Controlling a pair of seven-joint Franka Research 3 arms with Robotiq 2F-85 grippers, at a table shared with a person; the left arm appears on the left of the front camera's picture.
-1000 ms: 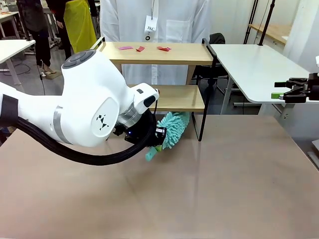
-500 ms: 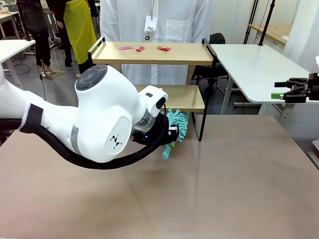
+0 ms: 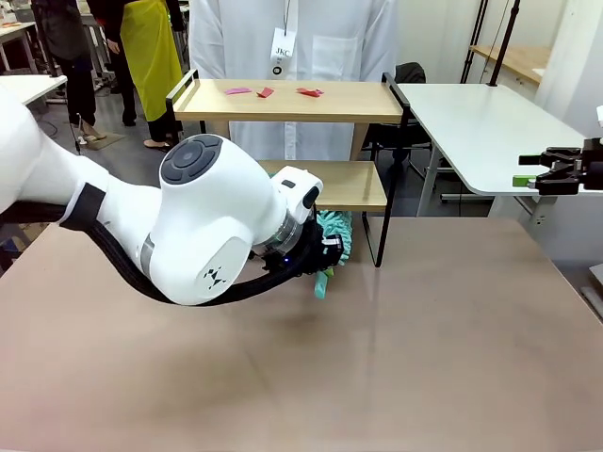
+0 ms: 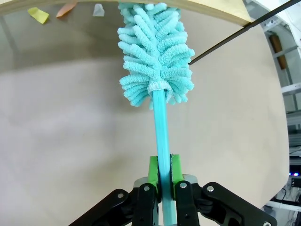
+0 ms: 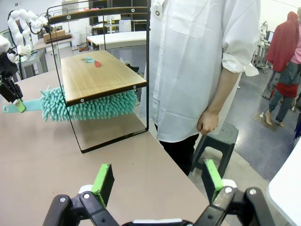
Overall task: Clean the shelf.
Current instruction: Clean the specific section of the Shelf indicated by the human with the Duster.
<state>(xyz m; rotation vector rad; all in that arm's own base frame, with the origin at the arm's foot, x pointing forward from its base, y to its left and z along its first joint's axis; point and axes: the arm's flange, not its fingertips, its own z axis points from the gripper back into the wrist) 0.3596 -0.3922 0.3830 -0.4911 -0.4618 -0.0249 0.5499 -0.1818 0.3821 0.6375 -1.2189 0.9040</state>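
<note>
1. The left gripper is clamped on the turquoise handle of the duster. Its green pads hold low on the stem, which in judgement gives the head its full reach.
2. The duster head is pushed in beneath the lower board of the shelf, between that board and the table. Its fibres touch the board's underside edge, so the space under the lower tier is judged to be the area in hand.
3. The shelf stands at the table's far edge, just in front of the person, whose hands are off it.
4. Paper scraps lie on the top board, not yet cleared.
5. The right gripper has its jaws wide apart and holds nothing. It hangs well off to the side, presumably to keep clear.
</note>
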